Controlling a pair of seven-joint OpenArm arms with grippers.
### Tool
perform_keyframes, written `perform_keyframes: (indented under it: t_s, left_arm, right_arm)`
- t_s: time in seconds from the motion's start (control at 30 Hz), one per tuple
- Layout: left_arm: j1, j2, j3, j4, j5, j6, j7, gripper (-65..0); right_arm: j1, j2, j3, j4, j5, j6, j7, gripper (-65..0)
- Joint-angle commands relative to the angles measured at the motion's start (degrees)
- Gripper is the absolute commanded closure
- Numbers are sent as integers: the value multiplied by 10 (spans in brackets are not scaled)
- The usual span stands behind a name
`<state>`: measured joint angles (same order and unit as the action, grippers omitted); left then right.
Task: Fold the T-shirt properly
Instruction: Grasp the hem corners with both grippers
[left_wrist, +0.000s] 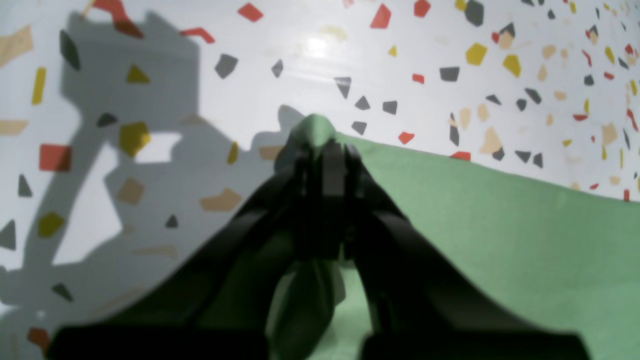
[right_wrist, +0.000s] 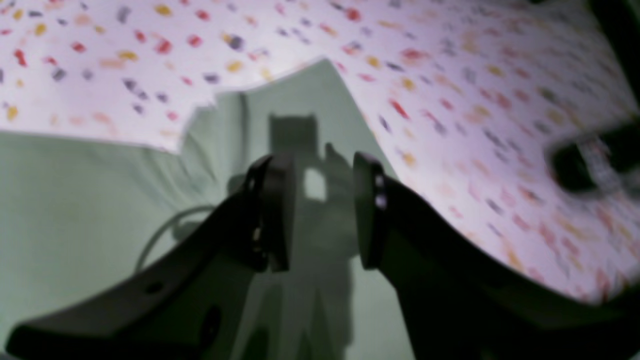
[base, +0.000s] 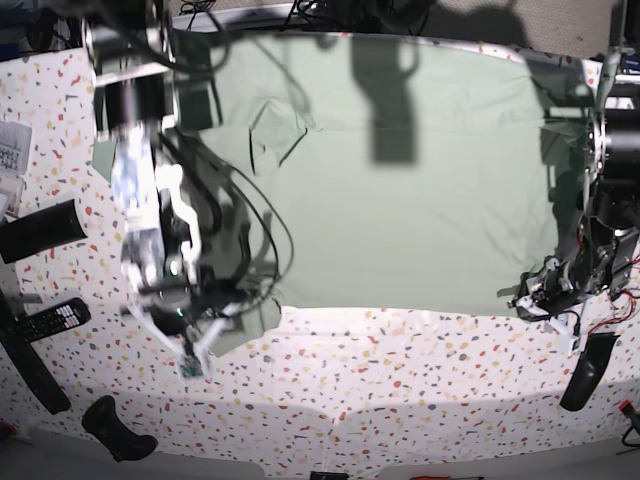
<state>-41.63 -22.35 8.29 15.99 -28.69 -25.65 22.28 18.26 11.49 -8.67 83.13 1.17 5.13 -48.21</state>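
1. Left wrist view: left gripper (left_wrist: 325, 150) pressed together, pinching a corner of the T-shirt (left_wrist: 500, 235); cloth trails right of the jaws.
2. Right wrist view: right gripper (right_wrist: 320, 210) spread, holding nothing; T-shirt (right_wrist: 75, 210) directly beneath and leftward.
3. Base view: T-shirt (base: 400, 200) lies flat on the table (base: 400, 380), long axis between the arms.

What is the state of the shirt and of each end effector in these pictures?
T-shirt: spread flat on the table, not yet folded, one corner pinched.
Left end effector: shut on a corner of the T-shirt.
Right end effector: open, above the cloth, holding nothing.
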Motion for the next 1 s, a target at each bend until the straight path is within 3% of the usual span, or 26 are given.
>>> perform_keyframes:
  t_s: [0.0, 0.13, 0.3, 0.4, 0.47, 0.57, 0.83, 0.9, 0.97]
  left_arm:
    - [-14, -5, 0, 5, 2, -1, 4, 0]
    - [-14, -5, 0, 5, 2, -1, 4, 0]
    - [-14, -5, 0, 5, 2, -1, 4, 0]
    - [-14, -5, 0, 5, 2, -1, 4, 0]
    - [-14, -5, 0, 5, 2, -1, 4, 0]
    - [-14, -5, 0, 5, 2, -1, 4, 0]
    - [-14, -5, 0, 5, 2, -1, 4, 0]
    - [-14, -5, 0, 5, 2, -1, 4, 0]
    - [-14, -5, 0, 5, 2, -1, 4, 0]
  right_arm:
    - [31, 4, 2, -27, -5, 2, 8, -184]
    - [103, 6, 2, -195, -8, 5, 23, -184]
    - [171, 7, 2, -377, -36, 6, 103, -184]
    - [191, 8, 2, -446, -61, 30, 154, -188]
    - [191, 9, 2, -469, -70, 56, 209, -243]
    - [188, 9, 2, -475, -70, 59, 225, -338]
    - [192, 9, 2, -475, -65, 59, 223, -345]
    - [191, 9, 2, -475, -67, 85, 223, -343]
    - [184, 9, 2, -475, -72, 139, 221, -342]
